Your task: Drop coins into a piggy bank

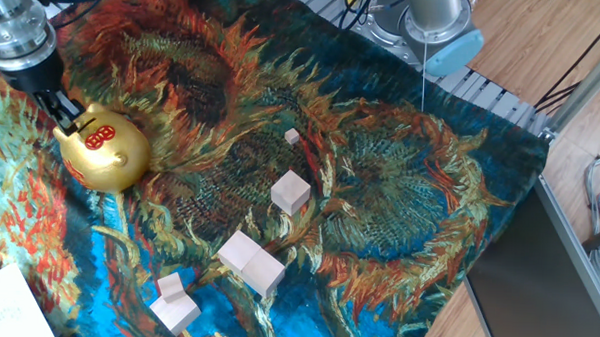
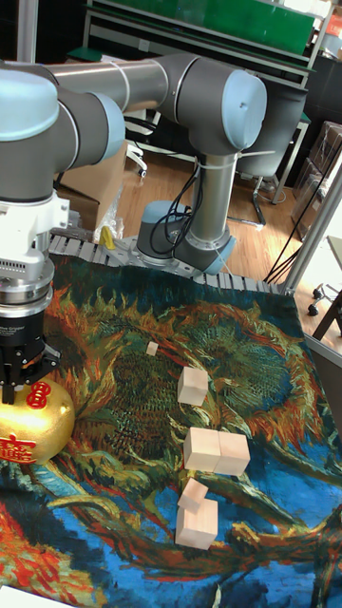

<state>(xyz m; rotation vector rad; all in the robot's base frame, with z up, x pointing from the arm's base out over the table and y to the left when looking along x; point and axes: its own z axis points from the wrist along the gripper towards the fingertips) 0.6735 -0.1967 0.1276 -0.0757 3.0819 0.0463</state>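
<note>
The gold piggy bank (image 1: 104, 152) with a red emblem on its side sits at the left edge of the sunflower-print cloth; it also shows at the lower left of the tall fixed view (image 2: 28, 423). My gripper (image 1: 66, 118) hangs straight down over the bank's top, its dark fingertips touching or just above the gold surface (image 2: 21, 378). The gap between the fingers is too dark and small to read. No coins show in either view; any at the fingertips are hidden.
Pale wooden blocks lie mid-cloth: a tiny cube (image 1: 292, 136), a single block (image 1: 291, 191), a joined pair (image 1: 251, 263), and two more near the front (image 1: 175, 302). The arm's base (image 1: 435, 23) stands at the back. A white sheet (image 1: 10, 308) lies front left.
</note>
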